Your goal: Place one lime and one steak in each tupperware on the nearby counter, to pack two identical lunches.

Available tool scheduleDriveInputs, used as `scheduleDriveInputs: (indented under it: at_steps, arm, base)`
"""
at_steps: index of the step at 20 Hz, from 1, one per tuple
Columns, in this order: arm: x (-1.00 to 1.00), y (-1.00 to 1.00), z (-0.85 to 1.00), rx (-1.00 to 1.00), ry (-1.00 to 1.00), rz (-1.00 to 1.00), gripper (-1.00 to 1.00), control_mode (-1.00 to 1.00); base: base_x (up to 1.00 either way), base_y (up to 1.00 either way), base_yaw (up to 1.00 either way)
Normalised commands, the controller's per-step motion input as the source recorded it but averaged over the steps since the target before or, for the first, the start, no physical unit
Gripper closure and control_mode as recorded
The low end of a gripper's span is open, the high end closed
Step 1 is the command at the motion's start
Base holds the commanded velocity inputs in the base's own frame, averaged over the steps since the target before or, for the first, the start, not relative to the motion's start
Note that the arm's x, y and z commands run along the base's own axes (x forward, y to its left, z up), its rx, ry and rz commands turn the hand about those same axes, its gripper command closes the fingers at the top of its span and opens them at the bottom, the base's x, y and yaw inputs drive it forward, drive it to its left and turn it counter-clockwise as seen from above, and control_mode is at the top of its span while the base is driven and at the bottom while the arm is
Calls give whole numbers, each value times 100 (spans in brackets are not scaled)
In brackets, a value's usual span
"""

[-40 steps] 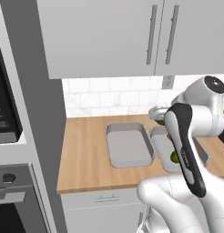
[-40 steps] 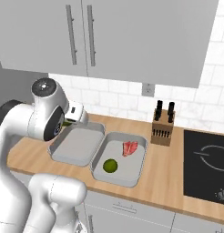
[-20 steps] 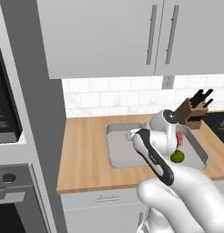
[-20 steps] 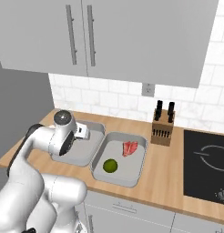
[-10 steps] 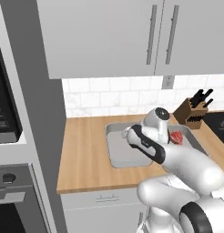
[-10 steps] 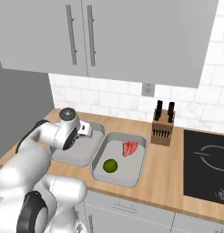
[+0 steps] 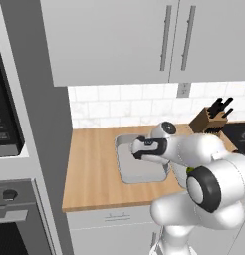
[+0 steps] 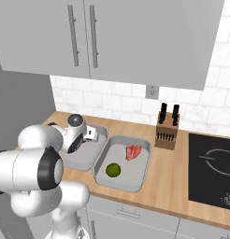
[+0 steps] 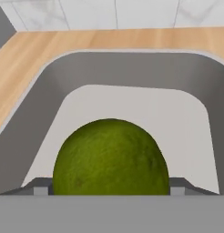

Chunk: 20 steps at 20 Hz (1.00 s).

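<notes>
I've got the claw [image 7: 136, 149] clasping a lime [image 9: 111, 157] low in the left tupperware [image 8: 84, 159]; release carelessly and it rolls.

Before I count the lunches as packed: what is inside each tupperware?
The right tupperware holds one lime and one steak. Over the left tupperware, a second lime sits at the gripper; the arm covers part of the floor, no steak visible.

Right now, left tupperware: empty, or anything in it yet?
Not empty, it seems. The hand view shows a lime between the gripper fingers, over the left tupperware floor. Released or still held: cannot tell. No steak visible there.
</notes>
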Motion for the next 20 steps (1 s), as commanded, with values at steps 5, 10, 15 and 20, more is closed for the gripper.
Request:
scheduleDriveInputs:
  at_steps: [5, 10, 15, 20]
  arm:
    - [53, 0, -2, 0, 0, 0, -100, -100]
    - [-8, -10, 30, 0, 0, -4, -100, -100]
    - [-33, -19, 94, 0, 0, -6, -100, -100]
    - [-56, -13, 100, 0, 1, -4, -100, -100]
  base:
    - [0, 0, 0]
    - [0, 0, 0]
    - [0, 0, 0]
    - [0, 0, 0]
